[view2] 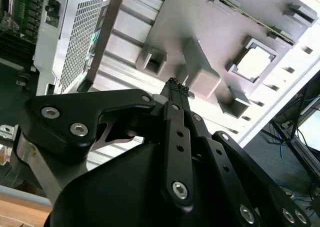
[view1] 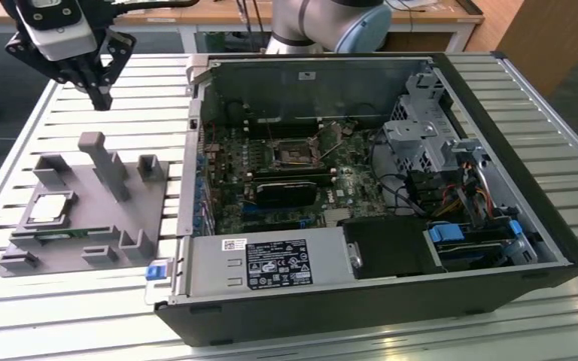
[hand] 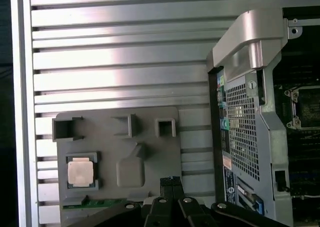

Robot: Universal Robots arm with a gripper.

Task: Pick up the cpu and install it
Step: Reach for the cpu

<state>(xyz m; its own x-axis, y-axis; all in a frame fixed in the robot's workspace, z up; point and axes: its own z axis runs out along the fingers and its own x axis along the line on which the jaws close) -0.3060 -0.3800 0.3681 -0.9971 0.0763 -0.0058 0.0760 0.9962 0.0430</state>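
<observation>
The cpu (view1: 48,209) is a flat square chip with a silver top, lying in a recess of the grey fixture plate (view1: 118,218) at the exterior view's left. Both wrist views show it too: cpu (view2: 255,62), cpu (hand: 80,171). My gripper (view1: 99,99) hangs well above the table, beyond the fixture's far edge and apart from the chip. Its black fingers (view2: 176,94) are pressed together with nothing between them; the gripper (hand: 171,181) looks the same in the first wrist view. The motherboard socket (view1: 294,153) sits inside the open computer case (view1: 530,210).
A tall grey post (view1: 105,165) and smaller blocks rise from the fixture plate. A green memory stick (view1: 63,235) lies in a slot at its near edge. The case wall (view1: 193,150) stands right beside the fixture. The slatted metal table (view1: 129,90) surrounds everything.
</observation>
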